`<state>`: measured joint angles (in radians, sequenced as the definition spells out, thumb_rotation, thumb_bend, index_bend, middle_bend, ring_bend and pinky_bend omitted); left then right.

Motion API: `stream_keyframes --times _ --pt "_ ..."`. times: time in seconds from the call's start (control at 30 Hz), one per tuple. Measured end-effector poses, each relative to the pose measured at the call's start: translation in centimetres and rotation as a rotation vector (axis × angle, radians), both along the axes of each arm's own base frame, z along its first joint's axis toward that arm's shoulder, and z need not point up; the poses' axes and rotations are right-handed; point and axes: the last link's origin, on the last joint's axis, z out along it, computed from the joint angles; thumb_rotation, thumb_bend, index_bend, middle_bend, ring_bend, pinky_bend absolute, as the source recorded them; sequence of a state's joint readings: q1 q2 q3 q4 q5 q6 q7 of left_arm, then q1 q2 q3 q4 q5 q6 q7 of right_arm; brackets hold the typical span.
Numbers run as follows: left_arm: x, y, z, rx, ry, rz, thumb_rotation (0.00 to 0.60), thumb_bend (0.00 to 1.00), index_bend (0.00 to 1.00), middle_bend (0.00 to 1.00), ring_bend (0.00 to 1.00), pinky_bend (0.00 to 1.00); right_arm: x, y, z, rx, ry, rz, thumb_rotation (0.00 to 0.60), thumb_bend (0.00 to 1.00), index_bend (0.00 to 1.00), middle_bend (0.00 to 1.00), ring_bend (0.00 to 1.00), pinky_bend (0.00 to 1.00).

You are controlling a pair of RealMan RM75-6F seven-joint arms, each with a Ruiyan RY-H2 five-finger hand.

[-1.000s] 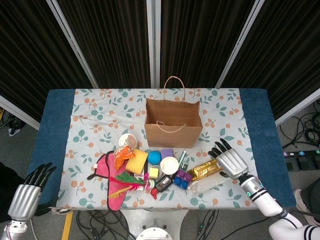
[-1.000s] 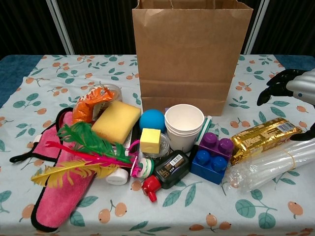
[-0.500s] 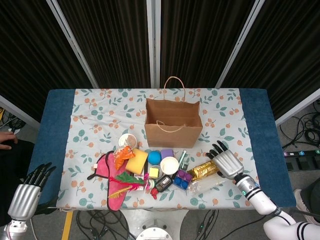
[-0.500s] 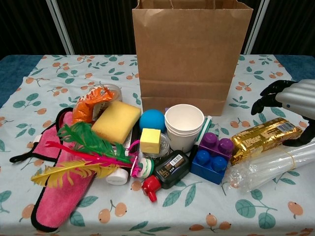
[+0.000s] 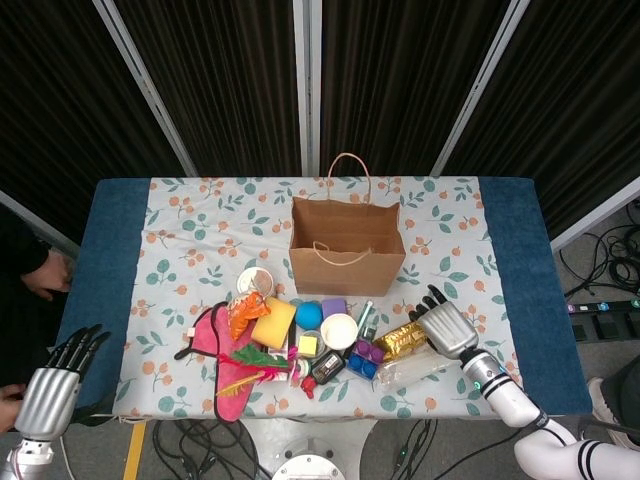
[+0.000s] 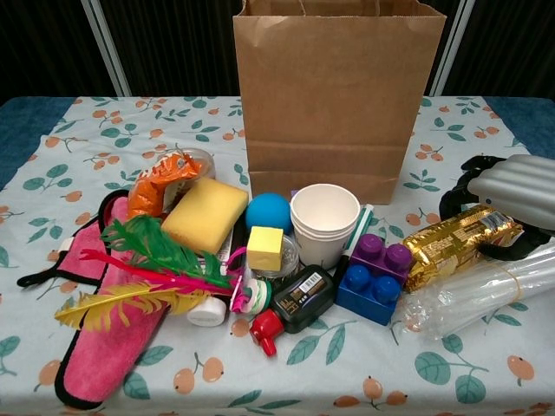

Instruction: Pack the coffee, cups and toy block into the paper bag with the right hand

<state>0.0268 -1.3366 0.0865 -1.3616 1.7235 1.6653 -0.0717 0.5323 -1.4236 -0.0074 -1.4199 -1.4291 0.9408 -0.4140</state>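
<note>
left hand (image 5: 45,400): parked off the table's near-left corner, well apart from the bag, fingers straight and apart, holding nothing.
sleeve (image 6: 473,299): clear plastic sleeve, looks like stacked cups, lying flat nearest the front edge, right-front of the bag.
block (image 6: 375,278): blue base, purple top, in front of the bag, touching the sleeve's left end.
cups (image 6: 324,224): white stack, upright, just in front of the bag, left of the block.
coffee (image 6: 460,244): gold pack, lying flat right-front of the bag, just behind the sleeve.
right hand (image 6: 510,189): over the coffee's right end, fingers curled down around it; looks like contact, but can't tell if the grasp is closed. Pack is on the table, not lifted.
bag (image 6: 338,95): upright, mouth open, behind everything; head view shows nothing inside as far as I can see.
clutter: sponge (image 6: 205,213), blue ball (image 6: 268,211), feathers (image 6: 143,269), left-front of the bag; not task items.
progress: 0 of 3 item types packed. Step in hand, my read: grabbing the coffee. Left: coffee, cups, block.
</note>
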Motion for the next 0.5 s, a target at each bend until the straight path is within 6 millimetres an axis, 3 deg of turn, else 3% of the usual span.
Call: stream_keyframes --times 0.13,0.3,0.5 --pt "0.0 0.0 0.0 0.001 -0.001 0.002 0.6 0.15 0.18 0.2 0.13 0.24 0.3 -0.1 0.3 -0.038 -0.02 0.02 0.6 0.2 0.59 0.5 0.36 0.23" --pt "0.0 0.0 0.1 0.003 -0.004 0.005 0.6 0.15 0.18 0.19 0.13 0.24 0.8 -0.3 1.5 -0.095 -0.063 0.05 0.6 0.21 0.59 0.51 0.38 0.24" --pt "0.0 0.0 0.1 0.001 -0.007 0.002 0.6 0.15 0.18 0.19 0.13 0.24 2.2 -0.2 4.8 -0.179 -0.143 0.095 0.6 0.21 0.59 0.51 0.38 0.24"
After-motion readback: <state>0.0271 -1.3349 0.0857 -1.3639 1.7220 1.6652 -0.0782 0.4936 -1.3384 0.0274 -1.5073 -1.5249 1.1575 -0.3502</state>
